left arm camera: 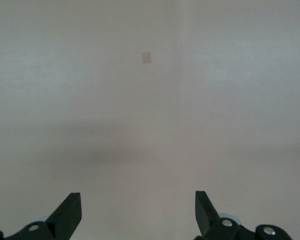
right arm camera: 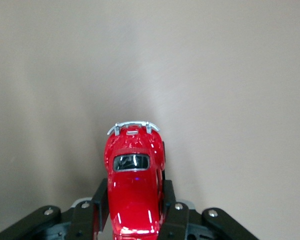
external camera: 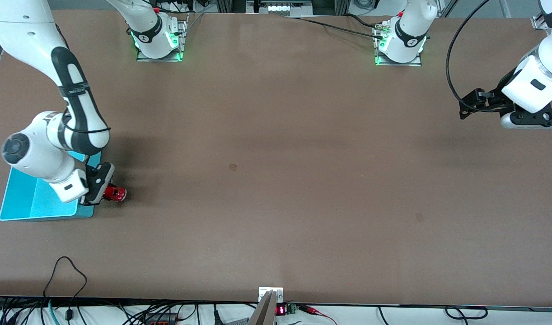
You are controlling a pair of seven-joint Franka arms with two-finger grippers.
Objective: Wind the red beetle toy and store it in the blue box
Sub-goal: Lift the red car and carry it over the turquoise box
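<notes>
Looking at the front view first: right gripper (external camera: 105,195) is raised above the table (external camera: 276,180) near the right arm's end, clamped on the red beetle toy (external camera: 115,194). Toy hangs just beside the blue box (external camera: 18,201), next to the box corner nearest the front camera on its inward side. Box looks empty as far as the arm lets me see. Left gripper (external camera: 465,108) hangs over the table at the left arm's end, waiting.

Left wrist view: left fingers (left arm camera: 70,212) spread wide, nothing between them, only bare table below.

Right wrist view: right fingers (right arm camera: 166,197) pinch both flanks of the red beetle toy (right arm camera: 134,185), silvery bumper pointing away from the wrist.

Progress call: toy grasped and lifted. Whether it's wound, can't tell. Storing it in the box is left.
</notes>
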